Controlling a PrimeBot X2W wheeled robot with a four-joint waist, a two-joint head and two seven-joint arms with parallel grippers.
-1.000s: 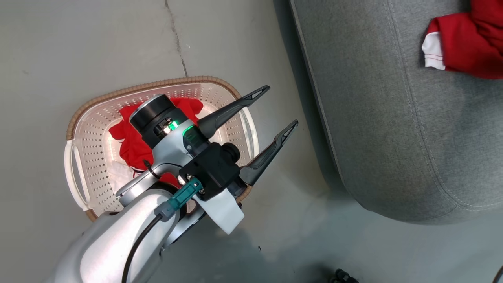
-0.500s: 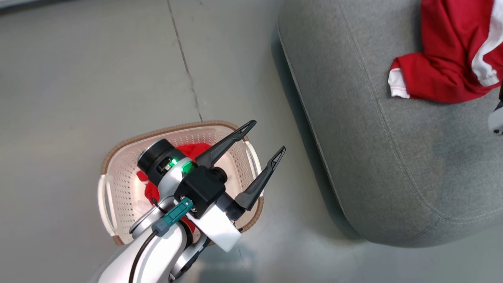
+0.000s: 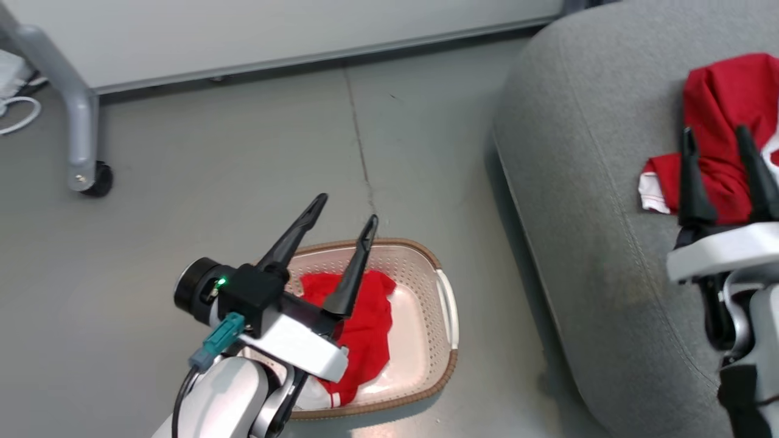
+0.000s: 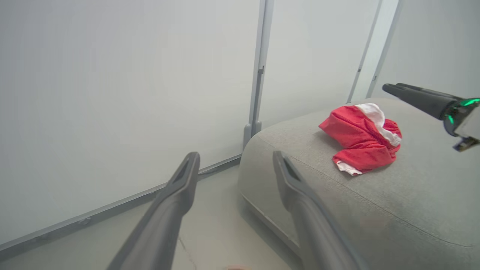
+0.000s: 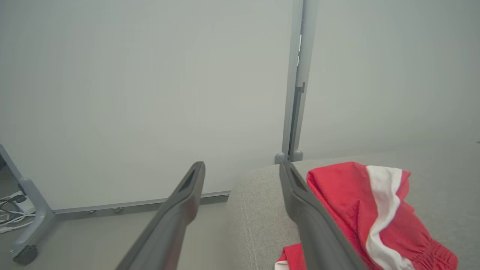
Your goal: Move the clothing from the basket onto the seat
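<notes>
Clothing (image 4: 358,138) is half moved: one garment (image 3: 724,103) lies on the seat (image 3: 584,182), another (image 3: 365,328) in the basket (image 3: 447,304) beside the seat. Left gripper (image 3: 345,208) and right gripper (image 3: 713,130) are spread, empty.

A seamed grey floor (image 3: 201,182) meets pale wall panels (image 5: 150,93) joined by a grey upright (image 5: 291,112). At far left, a grey frame leg (image 3: 74,121) stands on a black caster (image 3: 97,180) beside white cables (image 3: 38,111).
</notes>
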